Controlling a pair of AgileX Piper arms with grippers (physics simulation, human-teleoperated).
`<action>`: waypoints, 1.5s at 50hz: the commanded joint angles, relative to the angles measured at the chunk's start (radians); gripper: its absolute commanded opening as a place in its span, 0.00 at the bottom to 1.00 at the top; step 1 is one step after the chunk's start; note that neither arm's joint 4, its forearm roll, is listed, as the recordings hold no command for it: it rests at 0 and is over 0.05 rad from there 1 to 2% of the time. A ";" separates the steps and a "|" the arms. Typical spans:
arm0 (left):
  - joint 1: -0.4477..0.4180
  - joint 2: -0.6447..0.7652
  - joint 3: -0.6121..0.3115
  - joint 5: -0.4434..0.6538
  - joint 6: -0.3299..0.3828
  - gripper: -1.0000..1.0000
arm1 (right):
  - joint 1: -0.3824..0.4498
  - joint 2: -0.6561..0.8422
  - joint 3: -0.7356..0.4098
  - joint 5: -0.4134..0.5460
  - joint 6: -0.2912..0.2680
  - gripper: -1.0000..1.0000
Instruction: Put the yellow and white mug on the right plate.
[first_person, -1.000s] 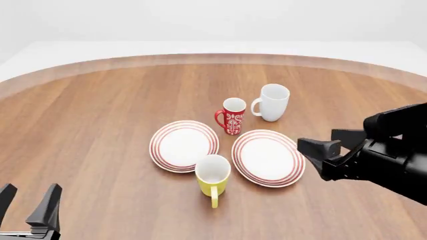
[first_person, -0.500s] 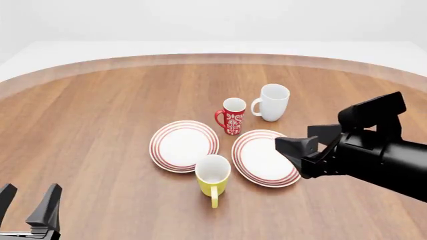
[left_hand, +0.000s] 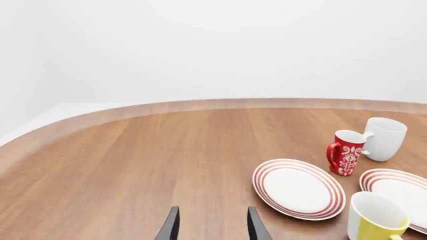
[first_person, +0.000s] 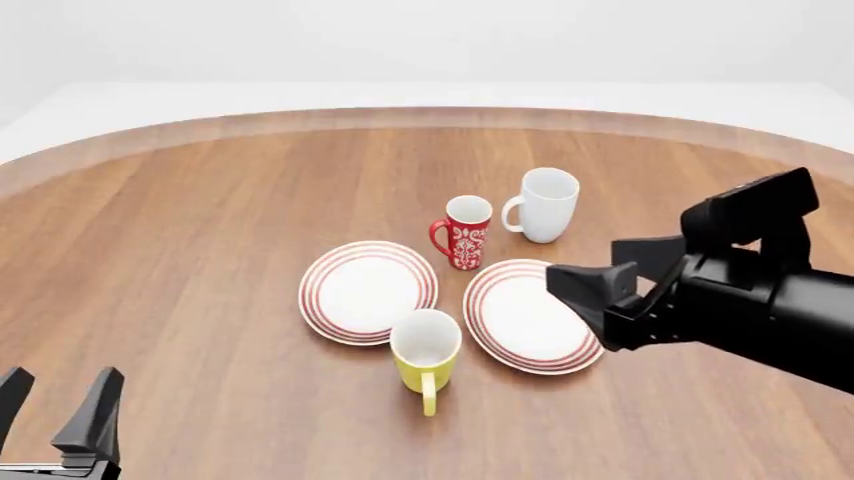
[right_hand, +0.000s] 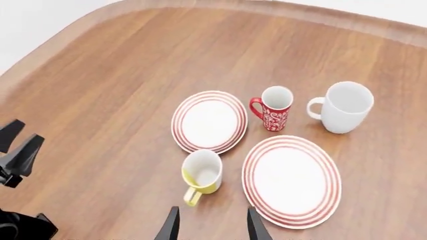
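Front view first, reading across: our left gripper (first_person: 60, 415) sits low at the near left corner of the table (first_person: 200, 250), fingers spread and holding nothing, well apart from all the crockery. We judge it is parked there to leave the middle free for the other arm.

Moving right, the left plate (first_person: 368, 291) lies flat, and just at its near right edge stands the yellow and white mug (first_person: 426, 353), upright, white inside showing, handle turned toward us. It rests on bare wood in the gap between the two plates, close to both rims, so it needs only a short carry. Behind that gap stands the red patterned mug (first_person: 466, 231), upright, and further right the white mug (first_person: 547, 204); both are beyond the plates and seem out of the way.

Next comes the right plate (first_person: 529, 315), with nothing on it, so the mug can go straight down in its middle.

Our right gripper (first_person: 607, 283) hangs above that plate's right side, fingers spread and nothing between them. The right wrist view looks down with the yellow mug (right_hand: 201, 171) just ahead of the fingertips, so we judge the arm is lining up for a grasp. With the handle facing us, a pinch across the rim looks simplest.
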 joint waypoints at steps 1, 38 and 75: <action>0.000 0.000 0.000 0.000 0.000 1.00 | 0.000 0.024 -0.037 0.051 0.054 1.00; 0.000 0.000 0.000 0.000 0.000 1.00 | 0.005 0.325 -0.153 0.134 0.135 1.00; 0.000 0.000 0.000 0.000 0.000 1.00 | 0.107 0.551 -0.211 0.060 0.253 1.00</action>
